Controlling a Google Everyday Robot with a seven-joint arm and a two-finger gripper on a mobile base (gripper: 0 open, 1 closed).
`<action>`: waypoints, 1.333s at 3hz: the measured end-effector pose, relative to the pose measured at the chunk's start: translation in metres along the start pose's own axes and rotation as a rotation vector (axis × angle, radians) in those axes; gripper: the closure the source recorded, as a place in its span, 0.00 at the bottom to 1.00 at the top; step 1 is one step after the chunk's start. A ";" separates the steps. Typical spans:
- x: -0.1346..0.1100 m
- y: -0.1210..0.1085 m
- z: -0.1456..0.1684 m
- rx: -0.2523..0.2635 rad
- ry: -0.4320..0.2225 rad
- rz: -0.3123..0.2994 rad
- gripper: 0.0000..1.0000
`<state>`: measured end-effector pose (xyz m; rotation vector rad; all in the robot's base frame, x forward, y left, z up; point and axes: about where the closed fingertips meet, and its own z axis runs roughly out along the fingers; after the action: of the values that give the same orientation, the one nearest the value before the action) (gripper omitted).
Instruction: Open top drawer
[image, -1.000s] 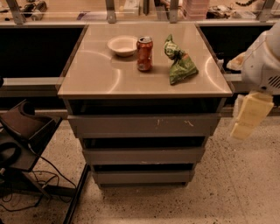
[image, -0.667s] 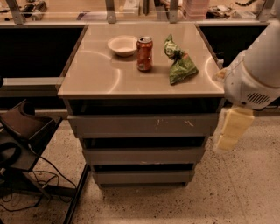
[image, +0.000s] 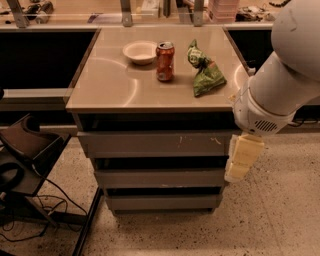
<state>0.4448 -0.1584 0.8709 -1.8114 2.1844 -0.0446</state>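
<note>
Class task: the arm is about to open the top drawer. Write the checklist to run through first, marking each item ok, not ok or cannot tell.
1. Top drawer found and shut: ok.
2. Gripper touching the drawer front: cannot tell; it hangs at that drawer's right end and reaches lower.
3. Handle to hold: not ok; the front is flat.
4. Floor in front of the drawer free: ok.
5. Can, bowl and green bag back from the front edge of the tabletop: ok.

The single camera looks steeply down from the front, fairly near the counter (image: 110, 85); the gripper (image: 243, 160) hangs at the frame's right.
</note>
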 end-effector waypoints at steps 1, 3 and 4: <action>-0.015 -0.004 0.013 0.022 -0.043 0.064 0.00; -0.064 -0.052 0.057 0.246 -0.112 0.208 0.00; -0.067 -0.076 0.047 0.341 -0.147 0.250 0.00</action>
<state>0.5394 -0.1008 0.8561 -1.3105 2.1281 -0.2083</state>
